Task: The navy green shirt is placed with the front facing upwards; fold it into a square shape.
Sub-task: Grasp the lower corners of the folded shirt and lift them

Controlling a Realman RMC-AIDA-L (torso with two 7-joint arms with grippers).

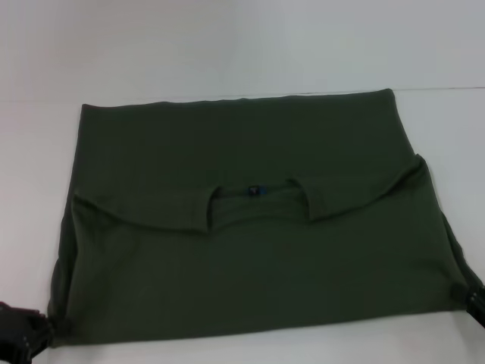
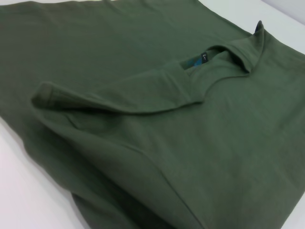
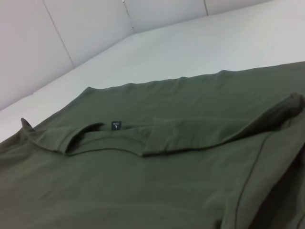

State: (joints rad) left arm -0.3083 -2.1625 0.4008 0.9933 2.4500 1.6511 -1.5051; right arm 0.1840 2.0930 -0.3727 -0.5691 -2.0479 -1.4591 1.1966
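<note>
- While the shirt (image 1: 250, 250) is lying spread across the middle of the white table (image 1: 227, 45), both grippers are moving at its near corners, one each side.
- One shirt, two grippers, and nothing else is showing on the table.
- The left gripper (image 1: 23, 330) is moving at the near left corner, right against the cloth's edge; its fingers are clamped on fabric, though they are barely in shot.
- The right gripper (image 1: 474, 299) is moving at the near right corner, touching the hem there; same story, its fingers are clamped on fabric.
- My read: they are holding those two corners because that is where a wide edge gets lifted evenly, keeping the fold straight.
- The shirt is already lying partly folded: both shoulders are flopped over either side of the collar (image 1: 258, 199), the sleeves lying along the sides, so the outline is looking like a broad rectangle.
- A single small blue label (image 1: 254, 190) is peeking out inside the collar, and both wrist views are catching it too.
- No lettering is showing on the cloth from here.
- The far edge is running close to the table's far side, lying flat and smooth.
- Judging by the shape, a further fold is needed to bring this rectangle down to a square.
</note>
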